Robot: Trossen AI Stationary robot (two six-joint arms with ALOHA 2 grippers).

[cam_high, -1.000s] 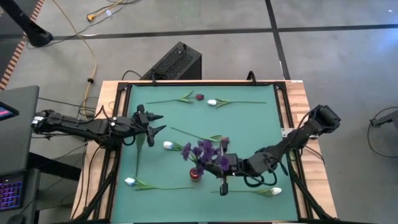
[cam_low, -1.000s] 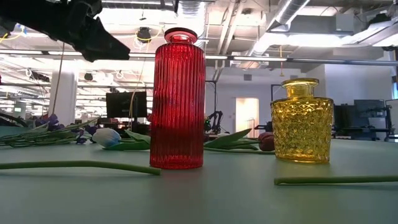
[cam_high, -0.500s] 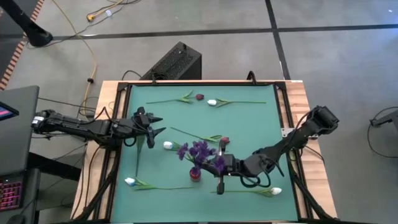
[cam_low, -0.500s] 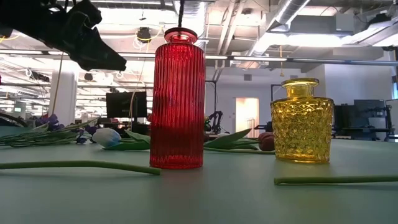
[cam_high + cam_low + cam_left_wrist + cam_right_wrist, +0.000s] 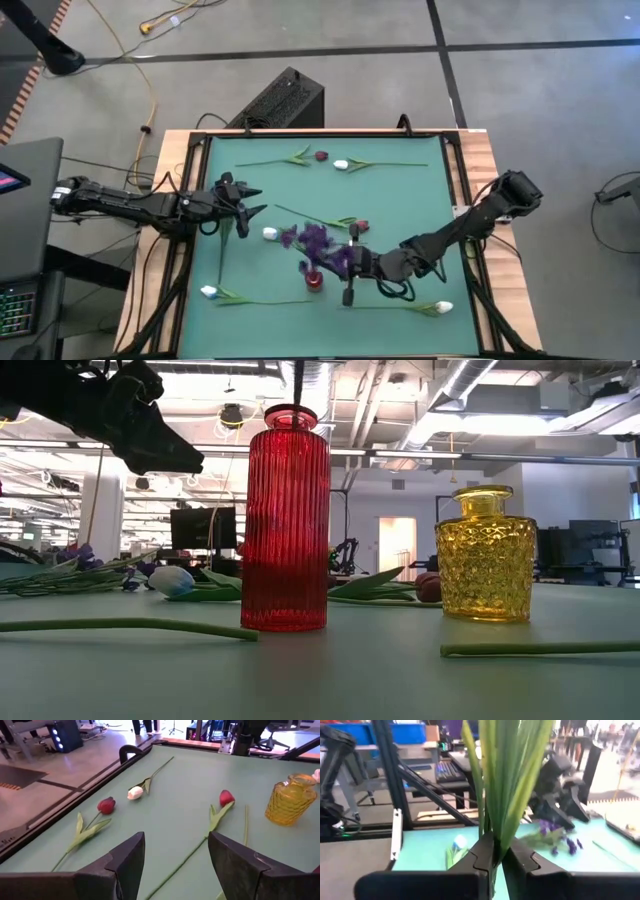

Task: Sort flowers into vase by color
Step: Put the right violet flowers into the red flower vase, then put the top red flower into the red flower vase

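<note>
My right gripper (image 5: 347, 268) is over the table's near middle, shut on a purple flower whose blooms (image 5: 315, 242) spread toward the left. In the low view its thin stem (image 5: 298, 380) stands upright at the mouth of the red ribbed vase (image 5: 286, 520), which shows from above as red vase (image 5: 314, 282). The yellow vase (image 5: 486, 555) stands to its right. My left gripper (image 5: 248, 201) hovers open over the table's left part, fingers (image 5: 131, 860) apart, touching nothing. Loose flowers lie flat: white bud (image 5: 270, 234), red bud (image 5: 362, 226). My right gripper pinches the purple flower's green stem and leaves (image 5: 492, 832) between its two shut fingers (image 5: 485, 852). The leaves fan out beyond the fingers. The flower is lifted clear of the table, and its stem hangs down to the red vase's mouth (image 5: 290, 415).
More flowers lie along the far edge: a maroon bud (image 5: 321, 156) and a white tulip (image 5: 341, 165). White tulips lie near the near edge, white tulip (image 5: 209, 292) and white tulip (image 5: 443, 308). Long stems (image 5: 130, 626) cross the mat before the vases. Raised frame rails (image 5: 190, 230) border the mat.
My right gripper has moved a little lower, staying shut and carrying the purple flower with it. The blooms have shifted left over the red vase, and the stem has come into the low view above the vase's mouth.
</note>
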